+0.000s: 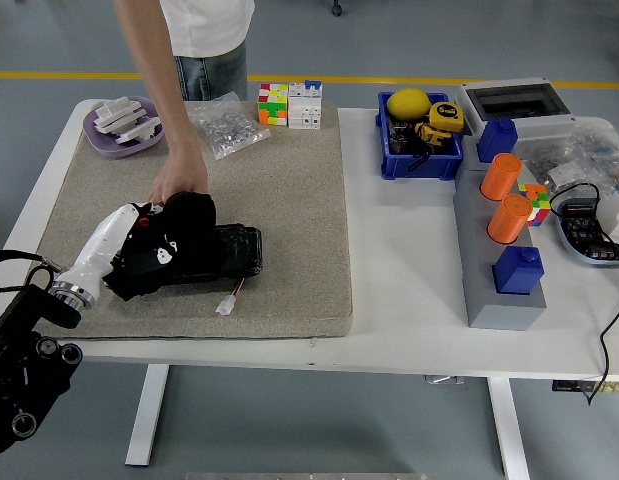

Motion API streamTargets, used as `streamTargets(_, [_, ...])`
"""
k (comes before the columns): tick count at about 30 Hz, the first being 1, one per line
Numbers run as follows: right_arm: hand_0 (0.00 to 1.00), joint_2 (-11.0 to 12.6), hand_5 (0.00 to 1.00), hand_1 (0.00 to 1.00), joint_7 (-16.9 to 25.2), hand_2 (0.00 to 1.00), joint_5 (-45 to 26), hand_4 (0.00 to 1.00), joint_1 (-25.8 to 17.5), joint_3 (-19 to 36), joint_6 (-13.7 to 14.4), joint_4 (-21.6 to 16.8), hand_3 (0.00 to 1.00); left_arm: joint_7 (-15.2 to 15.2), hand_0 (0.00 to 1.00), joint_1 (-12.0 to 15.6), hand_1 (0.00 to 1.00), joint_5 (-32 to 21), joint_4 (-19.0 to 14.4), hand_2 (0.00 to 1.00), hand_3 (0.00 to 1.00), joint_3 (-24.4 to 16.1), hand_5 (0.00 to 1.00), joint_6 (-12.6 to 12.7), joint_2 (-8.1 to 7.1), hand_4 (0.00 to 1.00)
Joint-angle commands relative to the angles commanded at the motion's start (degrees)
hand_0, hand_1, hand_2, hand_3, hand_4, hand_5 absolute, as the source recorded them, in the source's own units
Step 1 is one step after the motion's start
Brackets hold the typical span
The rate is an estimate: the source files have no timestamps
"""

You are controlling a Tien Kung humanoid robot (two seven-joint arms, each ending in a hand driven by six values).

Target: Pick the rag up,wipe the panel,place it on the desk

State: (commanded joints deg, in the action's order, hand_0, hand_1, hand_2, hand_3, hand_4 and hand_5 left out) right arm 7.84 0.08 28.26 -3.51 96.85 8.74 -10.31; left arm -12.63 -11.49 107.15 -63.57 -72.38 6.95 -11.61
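Left hand (169, 250) sits on top of the black panel (224, 252), which lies on the beige mat (289, 200) at the left of the white table (409, 280). The hand is wrapped in dark stuff, prob the rag (189, 215) bunched under and around it, so rag looks gripped and pressed on the panel's left half. Black on black tho, can't separate individual fingers from cloth. Right arm not in view.

A person's hand (176, 183) reaches in from the far side and touches the panel's back edge just beside the robot's hand, apparently steadying it.

Judgement: pick-up is done, task is mid-wipe. Right half of panel is uncovered, so prob not wiped through yet. Left to do: finish the pass across, lift off, set rag down on desk and let go. White connector (226, 306) pokes out at the panel's front
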Motion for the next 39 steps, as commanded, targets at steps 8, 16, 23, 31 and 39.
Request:
streamTargets(8, [0.542,0.0,0.481,0.569,-0.1,0.64,0.0,0.998,0.0,-0.1,-0.1,0.0,0.581,0.2,0.27,-1.7,0.166,0.0,0.1,0.524,0.41,3.0,0.002,-0.1,0.64,0.002])
streamTargets(16, [0.543,0.1,0.483,0.569,0.0,0.64,0.4,0.998,0.1,0.4,-0.1,0.0,0.581,0.5,0.27,-2.9,0.166,0.3,-0.4,0.524,0.409,7.6,0.002,-0.3,1.07,0.002])
streamTargets(23, [0.542,0.0,0.485,0.569,-0.1,0.64,0.0,0.998,0.1,0.1,-0.1,0.0,0.582,0.7,0.271,-2.8,0.167,0.6,-1.8,0.523,0.41,9.4,0.002,-0.4,1.95,0.002])
streamTargets(31, [0.542,-0.1,0.484,0.569,-0.3,0.64,-2.0,0.998,-0.1,-2.3,-0.1,0.0,0.582,0.8,0.274,-2.7,0.166,1.0,-2.9,0.521,0.408,10.0,0.002,-0.2,2.48,0.002])
streamTargets(39, [0.541,-0.3,0.483,0.569,-0.4,0.64,-2.9,0.998,-0.2,-3.4,-0.1,0.0,0.582,0.8,0.28,-1.7,0.168,1.5,-1.4,0.521,0.409,6.5,0.002,-0.5,3.61,0.002])
